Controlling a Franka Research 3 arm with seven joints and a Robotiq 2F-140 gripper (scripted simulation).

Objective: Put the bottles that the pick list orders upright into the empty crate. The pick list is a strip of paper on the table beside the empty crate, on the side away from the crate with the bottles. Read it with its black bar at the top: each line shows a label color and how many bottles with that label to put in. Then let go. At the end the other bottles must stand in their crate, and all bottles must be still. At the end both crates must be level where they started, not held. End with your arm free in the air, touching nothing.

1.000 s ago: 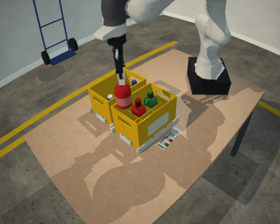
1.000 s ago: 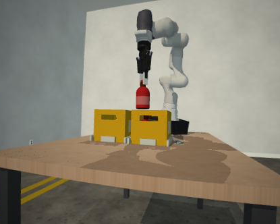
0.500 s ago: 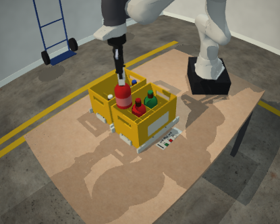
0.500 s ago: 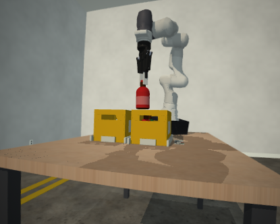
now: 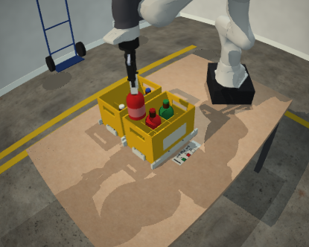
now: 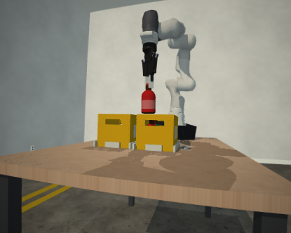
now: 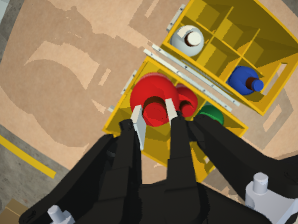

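Note:
My gripper (image 5: 132,85) is shut on the neck of a red bottle with a pink label (image 5: 136,106) and holds it upright, its base just above the crate rims (image 6: 148,102). In the wrist view the held bottle (image 7: 154,99) hangs over a corner cell of the crate beside the pick list (image 5: 160,128). That crate holds another red bottle (image 5: 153,118) and a green bottle (image 5: 166,109). The other yellow crate (image 5: 118,106) holds a white-capped bottle (image 7: 189,38) and a blue bottle (image 7: 248,82). The pick list (image 5: 185,152) lies by the near crate; its lines are too small to read.
The robot's black base (image 5: 231,89) stands at the table's far right edge. A blue hand truck (image 5: 62,37) stands on the floor by the wall. Yellow floor lines run behind the table.

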